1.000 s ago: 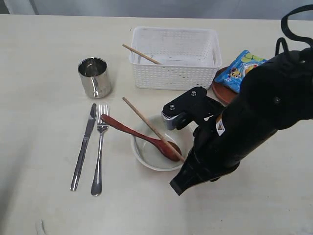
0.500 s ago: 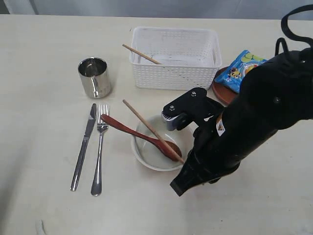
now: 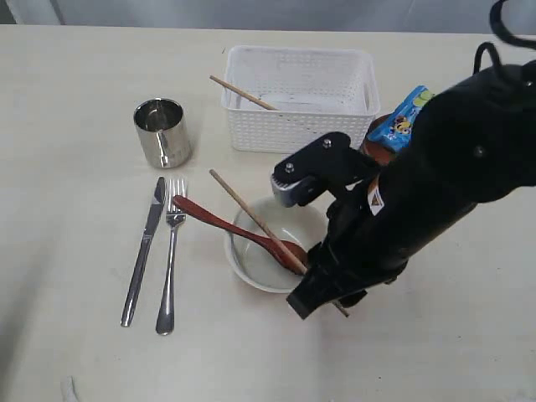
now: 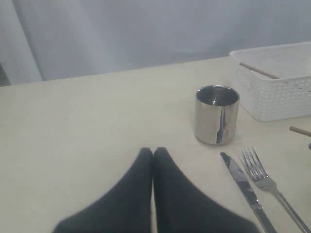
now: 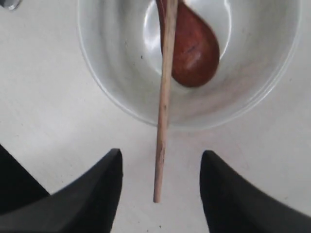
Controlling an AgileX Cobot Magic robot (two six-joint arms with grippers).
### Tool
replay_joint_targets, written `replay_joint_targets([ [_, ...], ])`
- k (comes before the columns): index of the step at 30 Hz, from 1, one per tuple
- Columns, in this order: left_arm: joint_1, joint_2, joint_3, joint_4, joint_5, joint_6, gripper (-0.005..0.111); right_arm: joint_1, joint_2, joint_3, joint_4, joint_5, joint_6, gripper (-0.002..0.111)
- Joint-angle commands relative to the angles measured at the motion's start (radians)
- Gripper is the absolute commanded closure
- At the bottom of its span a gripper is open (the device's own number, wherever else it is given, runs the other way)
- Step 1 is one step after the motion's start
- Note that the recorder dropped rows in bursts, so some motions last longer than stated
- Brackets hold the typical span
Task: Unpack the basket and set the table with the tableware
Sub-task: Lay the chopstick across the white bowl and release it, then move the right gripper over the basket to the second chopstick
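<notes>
Mostly there: cup [image 3: 162,131], knife [image 3: 143,251], fork [image 3: 171,251] and bowl [image 3: 251,274] with spoon [image 3: 226,224] sit on the table [image 3: 75,84], one chopstick [image 3: 251,213] lies loose between the spread fingers of the right gripper [image 5: 161,162], the left gripper [image 4: 153,153] is pinched shut and empty, and the other chopstick [image 3: 243,93] is still in the basket [image 3: 293,126].

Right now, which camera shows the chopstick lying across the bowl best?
The right wrist view: the chopstick fills it close up, crossing the bowl over the spoon, its end between the open fingers. The exterior view shows more length, but the arm hides part. The left wrist view catches only a tip.
</notes>
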Motion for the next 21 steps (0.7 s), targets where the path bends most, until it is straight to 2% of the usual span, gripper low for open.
replay_joint_targets([
  [1, 0.0, -0.003, 0.002, 0.004, -0.008, -0.003, 0.107, 0.0, -0.044, -0.086, -0.084, 0.04, 0.045, 0.06],
  [4, 0.0, -0.003, 0.002, 0.004, -0.008, -0.003, 0.107, 0.0, -0.054, -0.153, -0.207, 0.057, 0.105, 0.06],
  [6, 0.0, -0.003, 0.002, 0.004, -0.008, -0.003, 0.107, 0.0, -0.052, -0.191, -0.28, 0.052, 0.11, 0.065],
  [7, 0.0, -0.003, 0.002, 0.004, -0.008, -0.003, 0.107, 0.0, -0.047, -0.206, -0.3, 0.047, 0.105, 0.07],
  [11, 0.0, -0.003, 0.002, 0.004, -0.008, -0.003, 0.107, -0.001, 0.01, -0.3, -0.441, 0.048, 0.104, 0.106],
  [15, 0.0, -0.003, 0.002, 0.004, -0.008, -0.003, 0.107, -0.033, 0.095, -0.4, -0.532, 0.024, 0.102, 0.109],
  [21, 0.0, -0.003, 0.002, 0.004, -0.008, -0.003, 0.107, -0.171, 0.242, -0.569, -0.468, 0.023, -0.02, 0.109],
])
